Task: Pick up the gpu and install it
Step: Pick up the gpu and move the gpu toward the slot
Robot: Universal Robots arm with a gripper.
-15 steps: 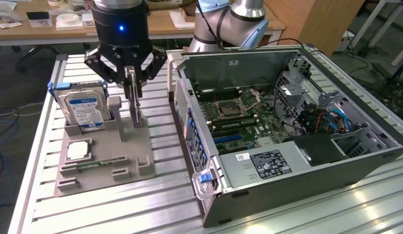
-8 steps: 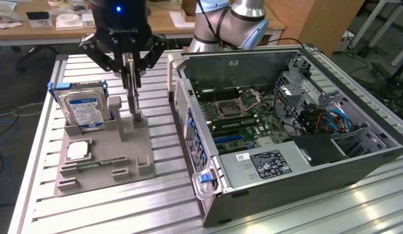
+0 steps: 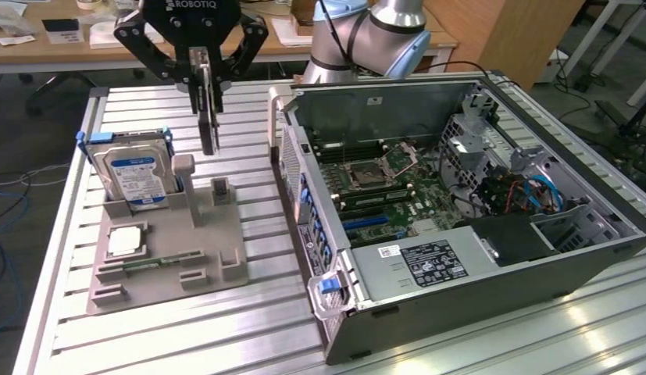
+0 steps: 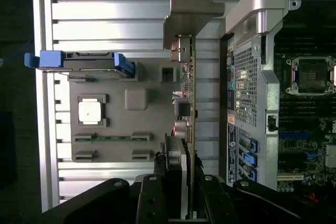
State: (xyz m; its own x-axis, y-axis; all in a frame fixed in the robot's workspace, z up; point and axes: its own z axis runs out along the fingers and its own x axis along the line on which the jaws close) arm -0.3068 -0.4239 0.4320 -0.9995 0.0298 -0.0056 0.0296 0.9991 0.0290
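- Clearly, the gripper (image 3: pixel 205 78) is pinching the gpu (image 3: pixel 208 117). Its fingers press against the card's two flat faces near the upper end.
- The gpu hangs upright below the gripper, with its thin edge turned toward the exterior camera. Its lower end appears to sit well above the level of the grey holder tray (image 3: pixel 166 258), not touching it.
- From the wrist, the card is seen edge-on, running straight out from between the black fingers (image 4: pixel 157 198). Its metal bracket (image 4: pixel 191 3) is at the end farthest from them.
- A hard drive (image 3: pixel 135 176) with blue rails stands upright in the tray, to the exterior view's left of the gpu and close beside it.
- A square processor chip (image 3: pixel 125 241) lies flat and a narrow green memory stick (image 3: pixel 156 264) stands on its long edge in the tray's pockets, well below the gripper.
- The open computer case (image 3: pixel 458 195) lies on the slatted metal table (image 3: pixel 250 328), to the exterior view's right of the gpu and apart from it. Its motherboard (image 3: pixel 380 183) is exposed.
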